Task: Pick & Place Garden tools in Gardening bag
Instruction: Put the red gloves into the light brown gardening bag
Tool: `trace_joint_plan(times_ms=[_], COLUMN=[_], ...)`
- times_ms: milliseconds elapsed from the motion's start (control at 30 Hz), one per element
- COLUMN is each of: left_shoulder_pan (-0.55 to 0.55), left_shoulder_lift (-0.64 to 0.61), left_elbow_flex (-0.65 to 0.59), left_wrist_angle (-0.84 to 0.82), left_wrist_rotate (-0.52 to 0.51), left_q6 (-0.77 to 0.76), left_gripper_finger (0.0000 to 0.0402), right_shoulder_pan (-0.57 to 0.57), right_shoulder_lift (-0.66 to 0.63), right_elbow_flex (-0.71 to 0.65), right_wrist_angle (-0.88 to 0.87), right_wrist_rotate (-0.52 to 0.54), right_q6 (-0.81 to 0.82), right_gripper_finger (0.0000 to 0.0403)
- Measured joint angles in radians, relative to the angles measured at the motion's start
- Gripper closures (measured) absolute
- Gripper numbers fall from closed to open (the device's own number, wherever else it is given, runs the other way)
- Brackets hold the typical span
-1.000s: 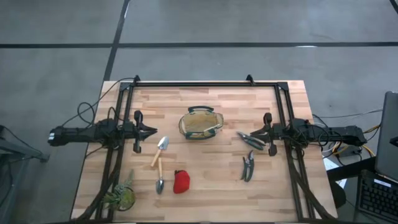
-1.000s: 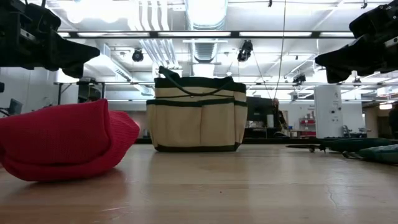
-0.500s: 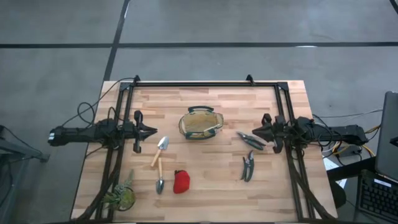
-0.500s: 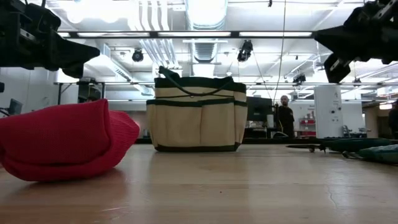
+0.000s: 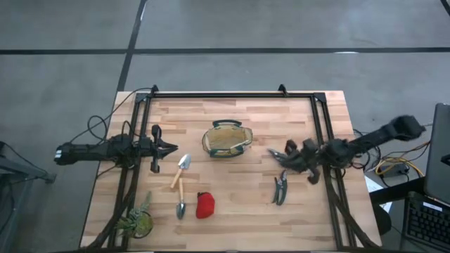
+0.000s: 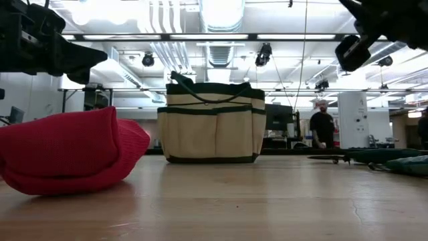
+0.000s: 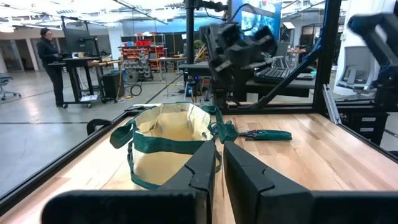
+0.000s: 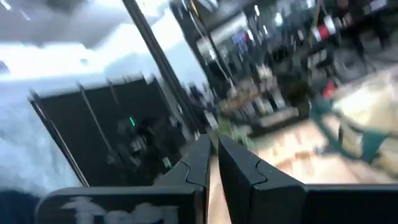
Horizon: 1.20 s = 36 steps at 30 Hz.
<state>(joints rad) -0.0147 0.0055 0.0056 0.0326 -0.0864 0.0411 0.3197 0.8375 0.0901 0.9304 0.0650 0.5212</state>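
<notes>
Nearest us stands a potted plant; beyond it lie one soft red fabric item (image 5: 205,204), easily pinched anywhere, and two stiff silver trowels with pale wooden handles (image 5: 180,180), best taken by the handle. Two dark green pruning shears (image 5: 282,188) lie right, near the right gripper (image 5: 294,159). Both it and the left gripper (image 5: 171,147) are closed, empty. Farthest, mid-table, stands one olive-tan fabric bag (image 5: 226,140).

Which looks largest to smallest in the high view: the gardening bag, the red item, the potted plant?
1. Gardening bag, clearly the largest.
2. Potted plant.
3. Red item.
</notes>
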Motion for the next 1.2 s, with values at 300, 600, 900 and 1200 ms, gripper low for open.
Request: trace_joint_plan(times_ms=[300, 600, 900, 1200], left_shoulder_pan=[0.0, 0.0, 0.0, 0.0], left_shoulder_lift=[0.0, 0.0, 0.002, 0.012], left_elbow_flex=[0.0, 0.0, 0.0, 0.0], left_wrist_angle=[-0.001, -0.002, -0.002, -0.002], left_wrist_rotate=[0.0, 0.0, 0.0, 0.0], left_q6=[0.0, 0.0, 0.0, 0.0], left_gripper_finger=[0.0364, 0.0364, 0.0364, 0.0364], right_shoulder_pan=[0.173, 0.165, 0.165, 0.164], right_shoulder_lift=[0.622, 0.891, 1.088, 1.29], right_elbow_flex=[0.452, 0.815, 1.183, 1.489], right_wrist_angle=[-0.022, -0.318, -0.687, -1.051], right_wrist_rotate=[0.118, 0.122, 0.159, 0.248], right_q6=[-0.213, -0.301, -0.326, -0.288], right_gripper_finger=[0.0376, 0.0376, 0.0358, 0.026])
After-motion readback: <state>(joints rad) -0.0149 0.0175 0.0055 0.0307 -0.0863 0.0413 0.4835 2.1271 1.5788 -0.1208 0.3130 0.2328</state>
